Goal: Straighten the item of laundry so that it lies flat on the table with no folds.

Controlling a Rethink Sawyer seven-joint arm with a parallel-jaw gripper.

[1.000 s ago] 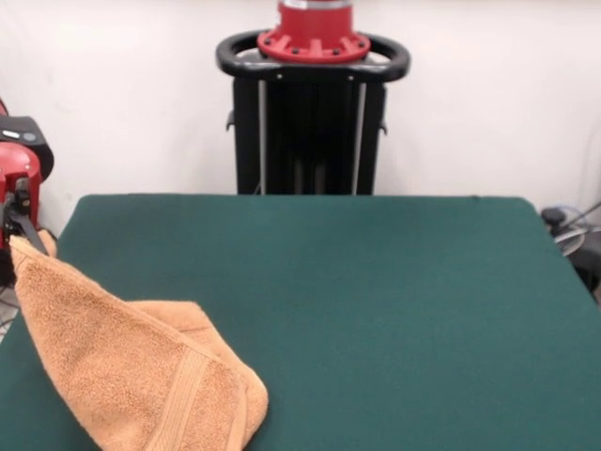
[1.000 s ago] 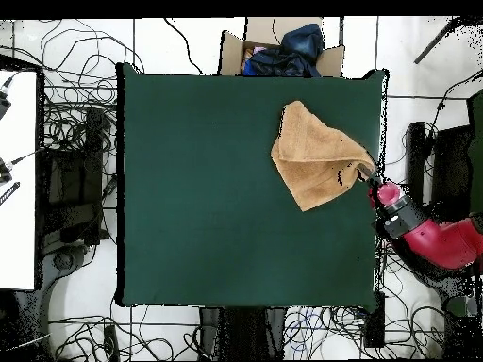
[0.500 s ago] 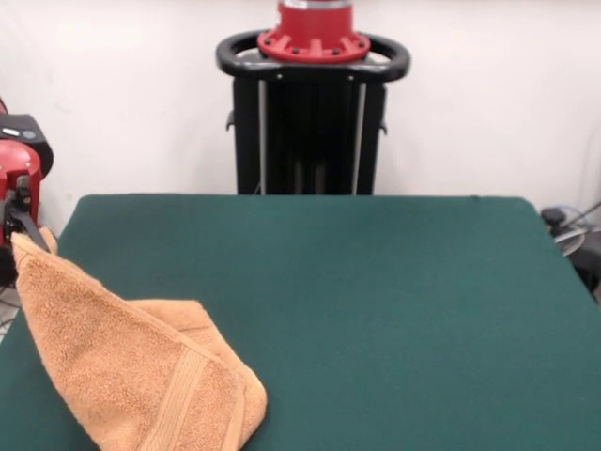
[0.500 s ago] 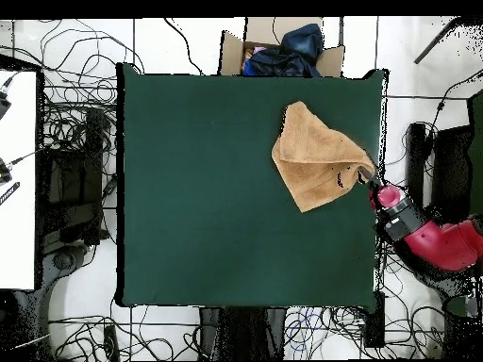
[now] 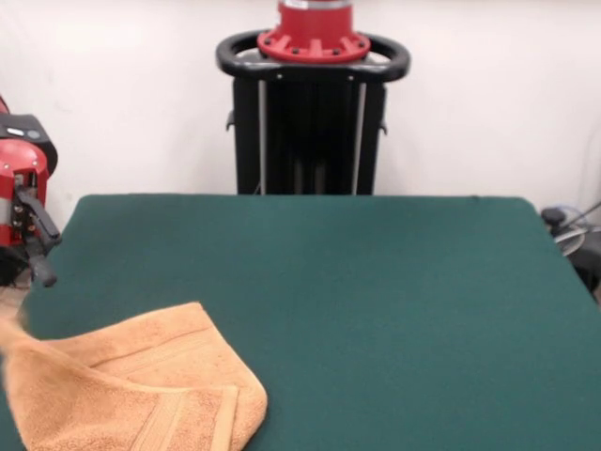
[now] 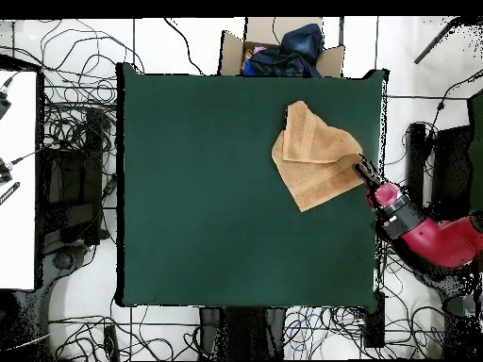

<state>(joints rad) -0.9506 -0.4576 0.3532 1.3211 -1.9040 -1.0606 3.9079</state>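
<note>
1. Front view showed the peach towel [image 5: 131, 390] lying folded, with doubled layers, at the table's [image 5: 376, 301] near left corner.
2. Gripper [image 5: 38, 246] hung just left of the table edge, empty, its fingers apparently spread.

Peach-tan terry-cloth towel [image 5: 141, 395] lying folded over, not flat.
Sitting crumpled near one corner of the dark green felt-topped table [image 5: 376, 301].

The towel [image 5: 131, 390], lying just below and beside the gripper [image 5: 38, 246], is a light orange, peach-tan terry cloth with woven border bands of the same colour running along its edges. The gripper is black, and the arm [image 6: 429, 236] behind it is red with black and silver parts. Under both, the table [image 5: 376, 301] is a plain dark green.
</note>
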